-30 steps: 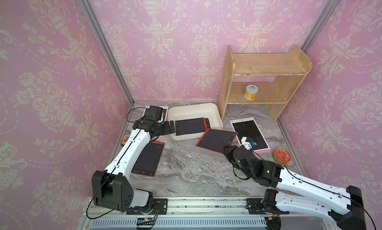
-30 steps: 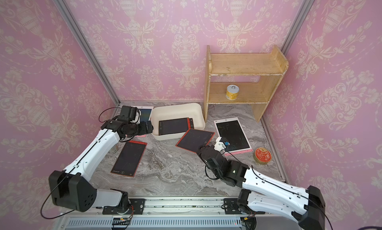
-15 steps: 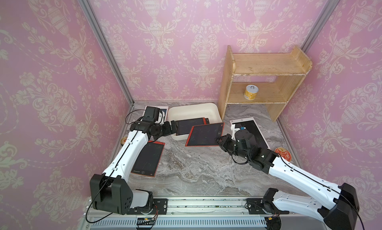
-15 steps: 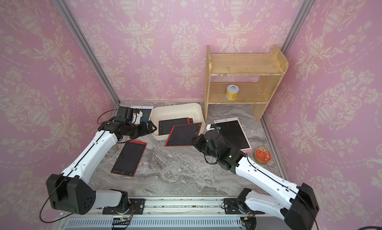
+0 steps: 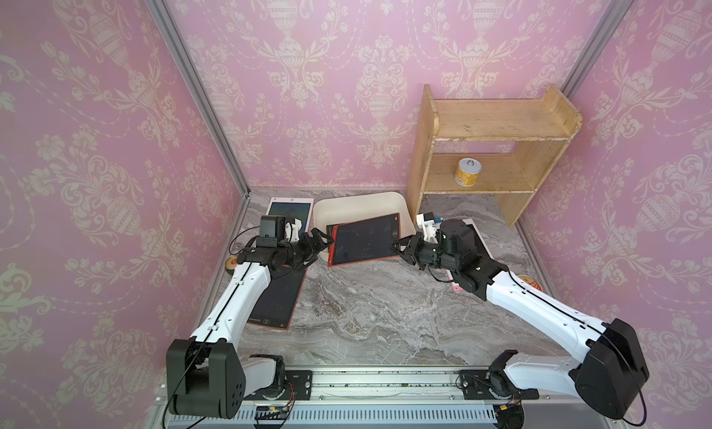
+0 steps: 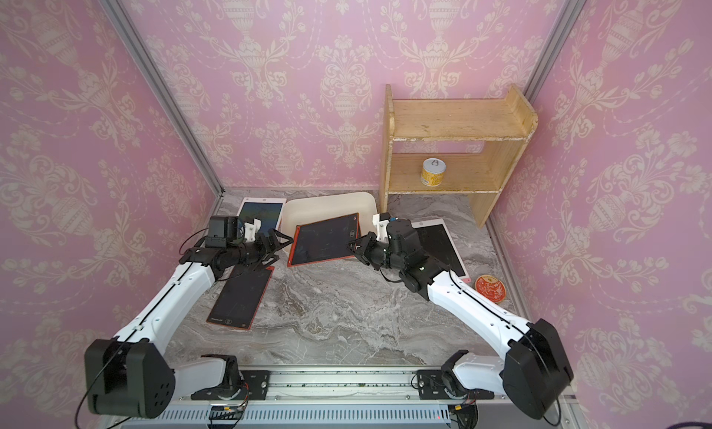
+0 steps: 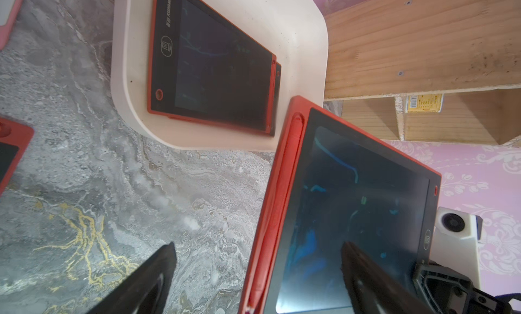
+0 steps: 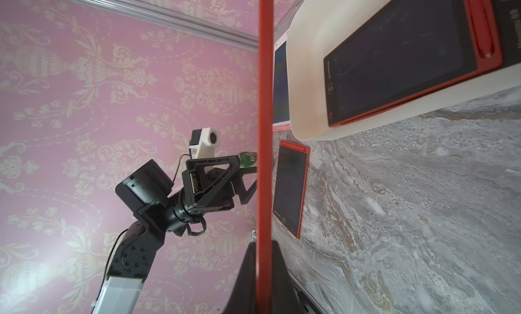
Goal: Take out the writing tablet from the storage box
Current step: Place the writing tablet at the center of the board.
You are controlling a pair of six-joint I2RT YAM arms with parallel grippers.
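A red-framed writing tablet [image 5: 364, 238] hangs tilted in the air over the front rim of the off-white storage box [image 5: 358, 201]. My right gripper [image 5: 400, 248] is shut on its right edge; in the right wrist view the tablet [image 8: 265, 101] shows edge-on between the pinching jaws [image 8: 263, 249]. My left gripper [image 5: 319, 242] is open, its fingers nearing the tablet's left edge [image 7: 282, 199] without closing on it. Another red-framed tablet [image 7: 211, 73] lies inside the box on top of one more.
A wooden two-tier shelf [image 5: 493, 146] with a yellow can [image 5: 467, 171] stands at the back right. A red tablet [image 5: 275, 296] lies under the left arm, a pink-framed tablet [image 5: 289, 211] at the back left, another [image 6: 439, 246] under the right arm. A round red tin [image 6: 489, 288] sits at the right.
My right gripper lifted the red tablet higher and carried it left and back to the box front. My left gripper stayed open and now nears the lifted tablet's edge.
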